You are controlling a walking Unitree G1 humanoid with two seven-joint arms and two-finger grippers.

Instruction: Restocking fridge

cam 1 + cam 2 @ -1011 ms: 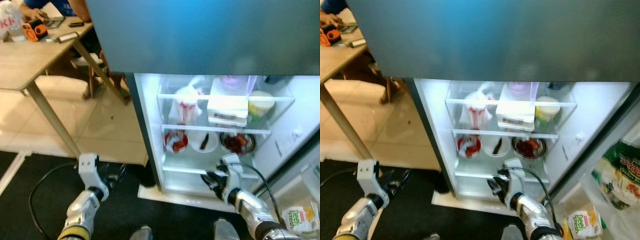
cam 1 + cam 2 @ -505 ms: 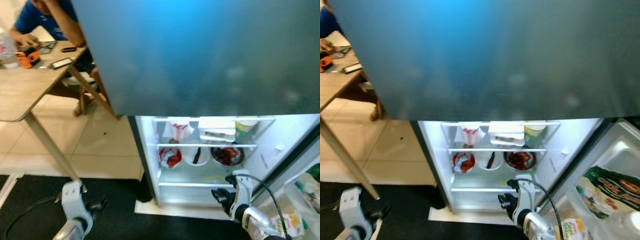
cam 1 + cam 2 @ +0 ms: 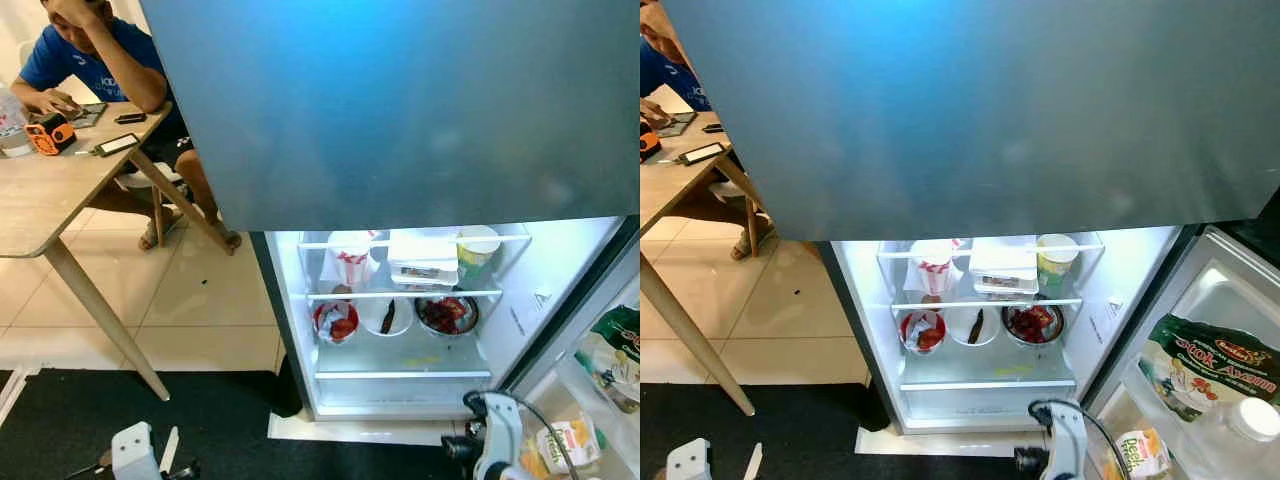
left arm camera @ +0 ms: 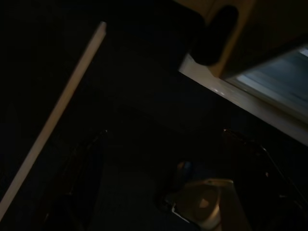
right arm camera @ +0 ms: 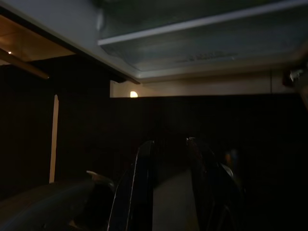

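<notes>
Fridge (image 3: 400,330): outer door face smooth blue-grey, satin metallic sheen; interior white glossy plastic. Shelves (image 3: 400,295): clear glass or plastic (which, cannot tell), white-edged. Bowls (image 3: 447,314): one shiny metal, one white glossy, one red glossy. Cup (image 3: 1055,262): green, pale lid, smooth plastic. Door-bin packets (image 3: 1205,378): glossy printed plastic film. Table (image 3: 50,195): pale wood grain, matt top, wooden legs. Floor tiles (image 3: 210,310): cream, smooth, slight gloss. Mat (image 3: 80,420): black, matt. Right gripper (image 5: 168,192): fingers black, faint sheen on edges (dark view).
</notes>
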